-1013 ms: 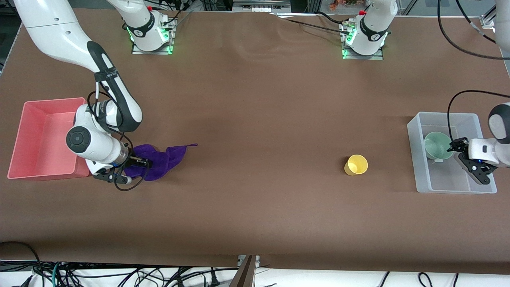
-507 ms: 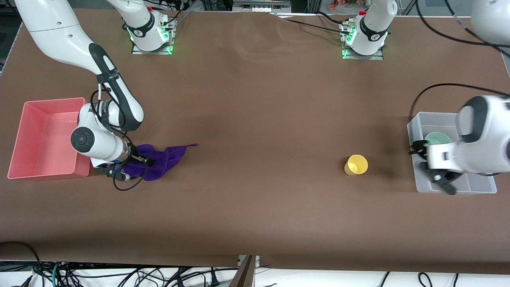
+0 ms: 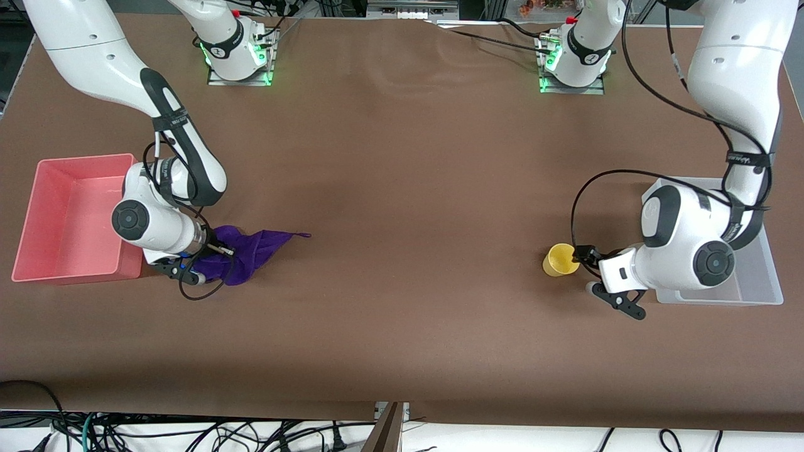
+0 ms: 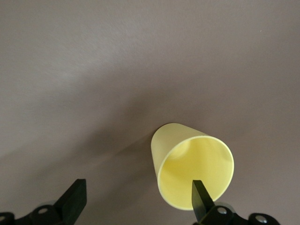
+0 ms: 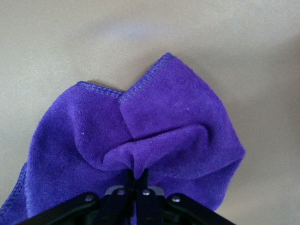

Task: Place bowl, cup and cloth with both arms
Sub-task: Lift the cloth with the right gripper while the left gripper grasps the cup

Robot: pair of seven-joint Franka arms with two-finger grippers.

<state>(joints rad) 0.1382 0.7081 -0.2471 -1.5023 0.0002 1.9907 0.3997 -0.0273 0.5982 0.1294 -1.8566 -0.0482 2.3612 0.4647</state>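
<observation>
The cup is taken as the landmark; it stands upright on the brown table, mouth up. The left gripper is seen just beside the cup, toward the left arm's end of the table. In the left wrist view the fingers are spread wide: one finger is set at the rim of the cup, seemingly over its mouth, while the other stands well clear of the wall. The cup therefore lies off-centre between the jaws, toward one finger; it is judged that the coming closure turns on this offset, the cup's upright axis needing to be brought between the fingers, or one finger kept inside the rim.

A clear bin is seen past the left gripper from the cup; whether the bowl lies in it cannot be told, the arm covering it.

Well apart from the cup, toward the right arm's end of the table, the cloth lies beside a pink bin. The right gripper is pressed together on a bunched fold of the cloth.
</observation>
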